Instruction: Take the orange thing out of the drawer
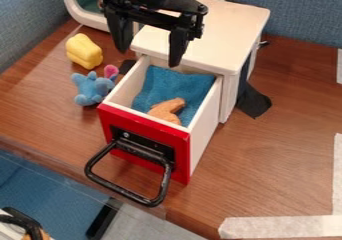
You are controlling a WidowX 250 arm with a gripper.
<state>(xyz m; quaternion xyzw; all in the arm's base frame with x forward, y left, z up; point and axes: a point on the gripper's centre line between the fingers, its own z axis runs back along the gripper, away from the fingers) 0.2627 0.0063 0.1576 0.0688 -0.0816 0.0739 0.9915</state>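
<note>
Claw: is hanging above the back of the drawer and the cabinet's near edge, its two fingers standing wide apart with nothing between them.
Orange thing: is lying inside the drawer, lower than the claw and out from it toward the red front, resting on the cloth; its near end is partly hiding behind the front's rim.
Drawer: is standing open below the claw, so the opening step is looking done and the approach to the grasp seems to be the one in hand.
Next move: is probably calling for the claw to be shifting toward the red front, lining up over the orange thing, then lowering and closing on it without pinching the cloth or knocking the rim.
Cloth: is lining the drawer beneath the claw.
Handle: is jutting out beyond the orange thing, farther from the claw.
</note>
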